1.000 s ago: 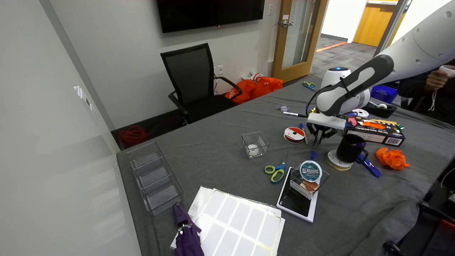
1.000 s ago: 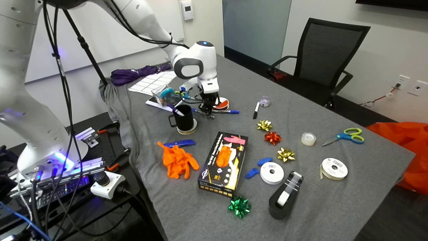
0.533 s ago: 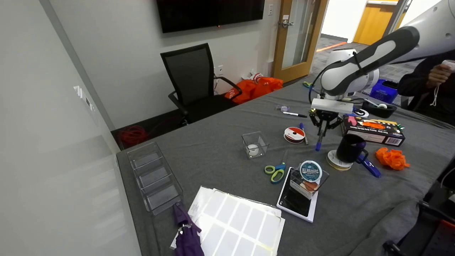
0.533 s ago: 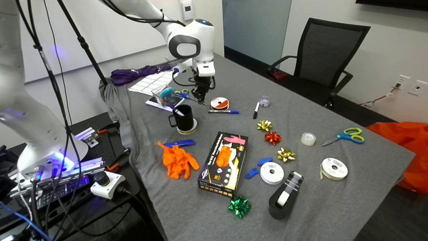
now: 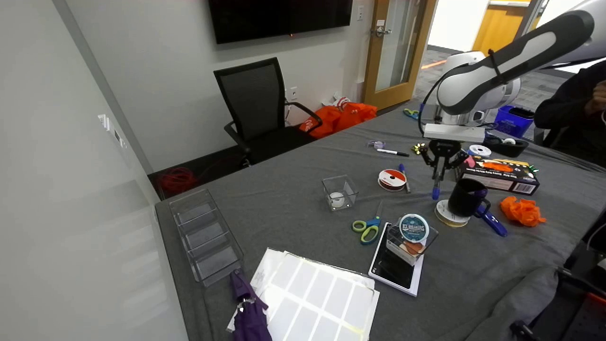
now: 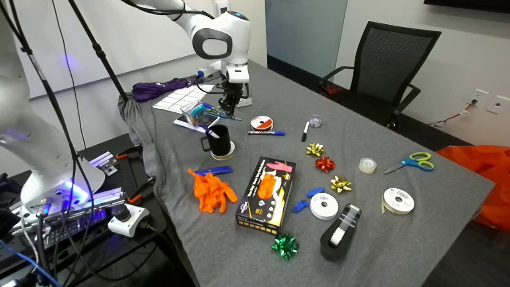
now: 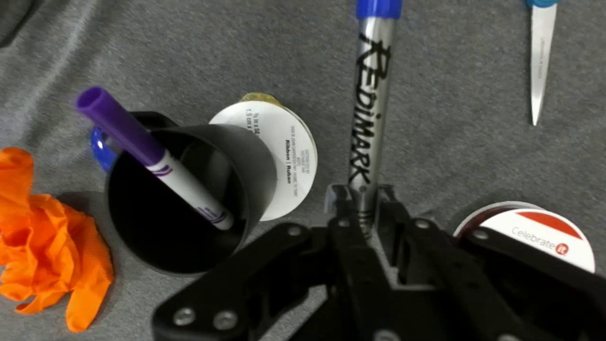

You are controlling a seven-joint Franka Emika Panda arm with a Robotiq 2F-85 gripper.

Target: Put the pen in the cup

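The pen is a silver marker with a blue cap (image 7: 369,104), lettered "Redimark". My gripper (image 7: 362,203) is shut on its uncapped end, and the cap points away from the fingers. The pen also shows under the gripper in both exterior views (image 5: 436,190) (image 6: 236,118), held above the table. The black cup (image 7: 258,158) stands upright with its handle to the left in the wrist view, to the left of the gripper and apart from it. It shows in both exterior views (image 5: 464,201) (image 6: 221,144). A purple-capped marker (image 7: 123,125) leans inside it.
The cup stands on a white ribbon spool (image 7: 298,166). A red ribbon spool (image 5: 392,178) and another blue-capped marker (image 6: 267,133) lie nearby. Scissors (image 5: 371,228), a tablet (image 5: 397,267) bearing a clear container, a glove box (image 6: 266,195) and an orange glove (image 6: 211,191) lie around.
My gripper has risen from the table with the pen in it. In an exterior view it has moved up and right, closer to the cup. The cup has not moved.
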